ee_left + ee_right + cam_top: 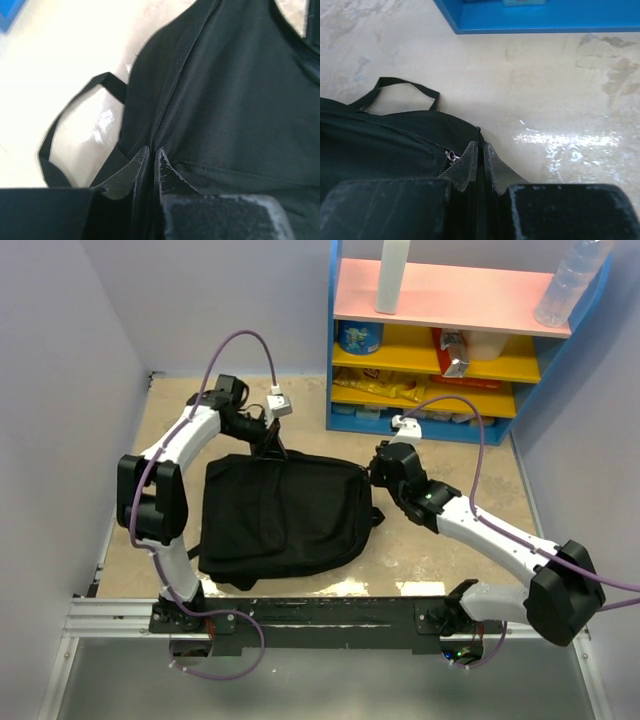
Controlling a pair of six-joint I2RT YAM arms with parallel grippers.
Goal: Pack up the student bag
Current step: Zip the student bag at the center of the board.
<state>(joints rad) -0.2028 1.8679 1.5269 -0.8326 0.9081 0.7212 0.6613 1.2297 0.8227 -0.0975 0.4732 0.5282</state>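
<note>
A soft black fabric backpack [285,525] lies flat in the middle of the beige worktop [440,540]. The left claw [268,447] meets its far edge, and the right claw [374,476] meets its right-hand corner. Behind stands a blue shelf unit [334,340] with yellow and pink boards, a clear plastic bottle [572,280] on top.

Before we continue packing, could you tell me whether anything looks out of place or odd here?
Nothing stands out. The student bag lies flat on the table, nothing spilled, with the left end effector closed at its far edge and the right end effector closed by its zipper.
</note>
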